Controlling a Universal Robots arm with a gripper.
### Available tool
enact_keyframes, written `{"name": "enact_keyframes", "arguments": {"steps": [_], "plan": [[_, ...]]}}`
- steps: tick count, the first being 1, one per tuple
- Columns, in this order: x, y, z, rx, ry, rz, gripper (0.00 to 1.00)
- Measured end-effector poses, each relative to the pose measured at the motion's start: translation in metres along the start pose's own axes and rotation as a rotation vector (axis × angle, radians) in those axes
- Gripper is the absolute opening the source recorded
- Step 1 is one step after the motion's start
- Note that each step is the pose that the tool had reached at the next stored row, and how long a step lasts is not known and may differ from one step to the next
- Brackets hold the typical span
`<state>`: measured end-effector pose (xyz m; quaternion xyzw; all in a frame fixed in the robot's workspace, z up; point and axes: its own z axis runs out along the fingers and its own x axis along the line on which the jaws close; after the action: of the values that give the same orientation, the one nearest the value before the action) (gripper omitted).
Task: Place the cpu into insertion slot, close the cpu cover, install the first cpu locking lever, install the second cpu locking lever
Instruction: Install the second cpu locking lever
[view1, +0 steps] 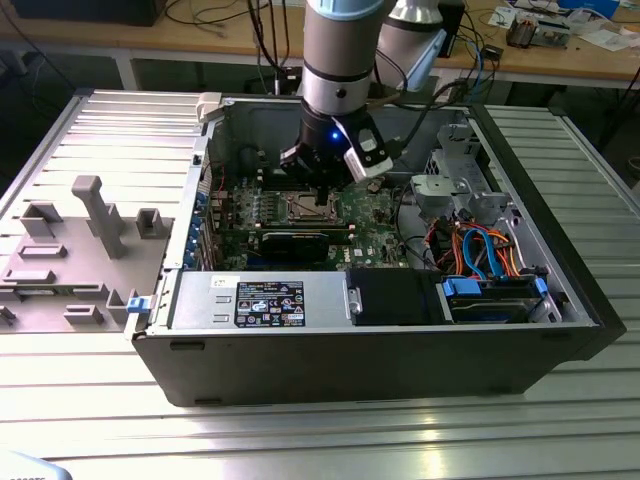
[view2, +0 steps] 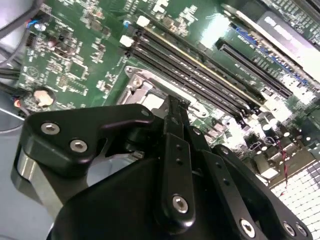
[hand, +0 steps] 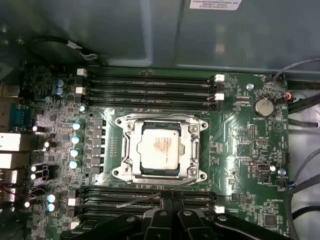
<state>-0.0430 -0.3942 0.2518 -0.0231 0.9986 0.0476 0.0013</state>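
Grey plastic fixtures (view1: 90, 225) sit on the ribbed table (view1: 300, 440) at the exterior view's left, and beside them you have the open computer case (view1: 380, 340), with your arm reaching straight down into it so the gripper (view1: 318, 178) hangs just above the green motherboard (view1: 375, 215). Look at the first wrist view: the cpu (hand: 160, 150) already lies flat in the insertion slot (hand: 131, 152), and the cpu cover (hand: 190, 127) frames it, with memory slots (hand: 150, 85) on both sides. Your gripper's jaws look drawn together on nothing in both wrist views, fingertips (view2: 175, 107) poised near the socket's edge.
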Motion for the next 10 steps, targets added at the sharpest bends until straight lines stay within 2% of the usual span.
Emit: {"name": "enact_keyframes", "arguments": {"steps": [3,8,10], "plan": [[0.0108,-0.0019,0.0046,-0.0031,-0.0002,0.0,0.11],[0.0335,-0.0037,0.0137,-0.0065,-0.0004,0.0,0.11],[0.038,-0.0038,0.0162,-0.0078,-0.0003,0.0,0.11]]}}
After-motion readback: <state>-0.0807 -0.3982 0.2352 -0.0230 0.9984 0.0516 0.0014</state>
